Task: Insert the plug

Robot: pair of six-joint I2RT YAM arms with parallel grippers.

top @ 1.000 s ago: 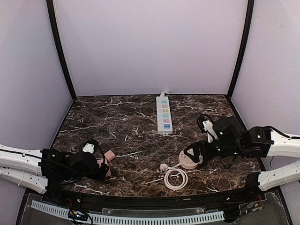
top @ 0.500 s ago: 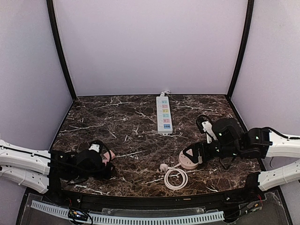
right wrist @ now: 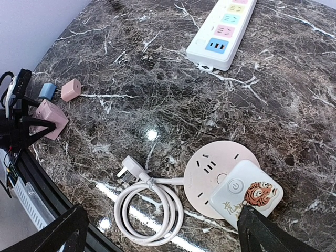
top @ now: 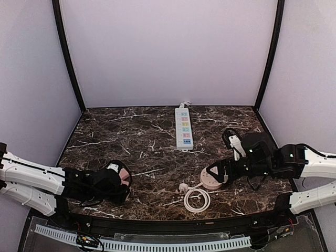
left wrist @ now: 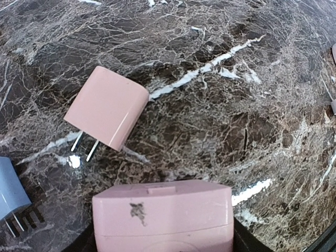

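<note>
So, the left claw (top: 121, 182) is clenched on a big pink plug (left wrist: 163, 212), which is seen at the bottom middle of the left wrist view. Whether the plug is touching the dark marble counter (top: 131, 136) can't be told. Just above it in that view, a small pink plug (left wrist: 107, 106) is laid flat with its two prongs pointed to the lower left. A blue plug (left wrist: 10, 191) is cut off at the left edge.

The white power strip (top: 184, 127) is laid lengthwise at the upper middle of the top view, well apart from the held plug.

The right claw (right wrist: 161, 212) is spread wide with nothing gripped, its fingers seen at the bottom corners of the right wrist view. Below it a round pink socket (right wrist: 207, 168) is set on the counter, with a white adapter (right wrist: 247, 195) with a tiger sticker overlapping its lower right edge. A coiled white cable (right wrist: 149, 203) is laid just left of the socket.
</note>
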